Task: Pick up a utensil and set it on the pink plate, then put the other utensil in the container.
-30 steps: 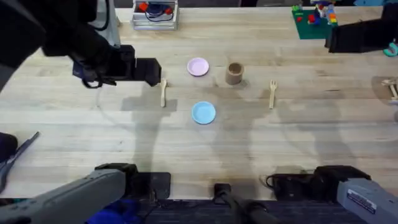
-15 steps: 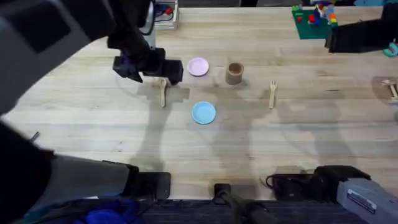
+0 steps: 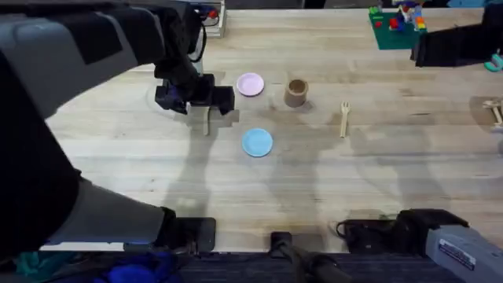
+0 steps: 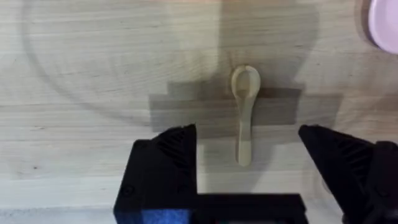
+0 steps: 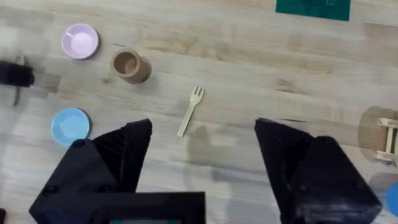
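Pink plate sits toward the worktop's far edge, empty. Left hand, fingers spread wide, hovers over the spoon-like utensil lying flat beside it. Pickup step: next, I judge, descend and close across its handle.

Left hand reaches forward, fingers spread; right hand likewise spread.

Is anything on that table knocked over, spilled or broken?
Nothing stands out. The cup stands upright, the pink plate and blue plate lie flat, and the spoon and fork lie whole on the wood. The left end effector hangs open over the spoon.
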